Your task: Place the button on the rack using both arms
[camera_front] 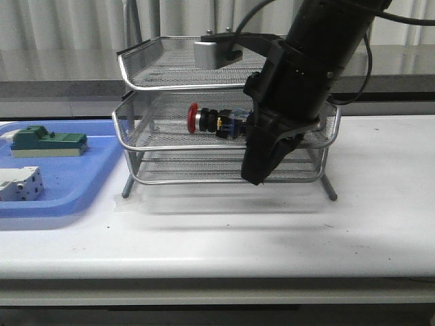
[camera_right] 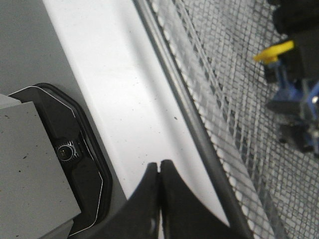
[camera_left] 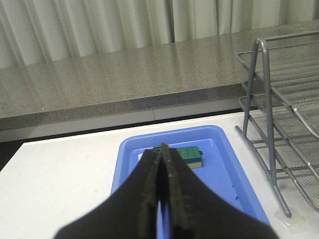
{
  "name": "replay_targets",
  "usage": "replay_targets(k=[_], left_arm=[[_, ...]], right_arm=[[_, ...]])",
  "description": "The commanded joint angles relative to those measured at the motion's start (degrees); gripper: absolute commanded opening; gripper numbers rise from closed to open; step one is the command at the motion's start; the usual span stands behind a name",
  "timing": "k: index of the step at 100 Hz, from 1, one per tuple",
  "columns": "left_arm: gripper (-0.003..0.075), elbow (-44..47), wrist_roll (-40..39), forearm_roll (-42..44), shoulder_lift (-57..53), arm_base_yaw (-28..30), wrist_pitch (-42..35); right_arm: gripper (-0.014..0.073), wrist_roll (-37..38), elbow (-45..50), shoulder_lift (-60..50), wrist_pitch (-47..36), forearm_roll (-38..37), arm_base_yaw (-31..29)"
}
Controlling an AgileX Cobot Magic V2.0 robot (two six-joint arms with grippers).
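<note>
Right gripper: fingers pressed together, nothing between them. In the front view it hangs in front of the rack's front edge, tips down at bottom-tier height, just outside the wire rim. Right wrist view puts the closed tips over bare white table, with the rack's front rim rod running right beside them and mesh beyond.

Button lies on its side on the middle tier, red cap toward the robot's left, blue-yellow rear block toward the right arm. Gripper and button are apart; the arm body overlaps the button's rear end in the front view, so the gap there can't be judged. Button sits back from the tier's front lip, open mesh to its left.

Left gripper: also closed, empty, held above the near end of the blue tray. Green block lies in the tray just beyond the tips. Rack's side frame and leg stand off to one side, clear of the tray edge.

Front view: tray sits left of the rack with a strip of table between them; green block and a white-grey boxy part are in it. Table in front of the rack is open out to its near edge.
</note>
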Motion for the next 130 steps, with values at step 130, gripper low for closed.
replay_targets(k=[130], left_arm=[[-0.002, -1.5, -0.5, -0.6, 0.4, 0.2, -4.8]], right_arm=[[-0.006, 37.0, 17.8, -51.2, 3.6, -13.1, -23.6]])
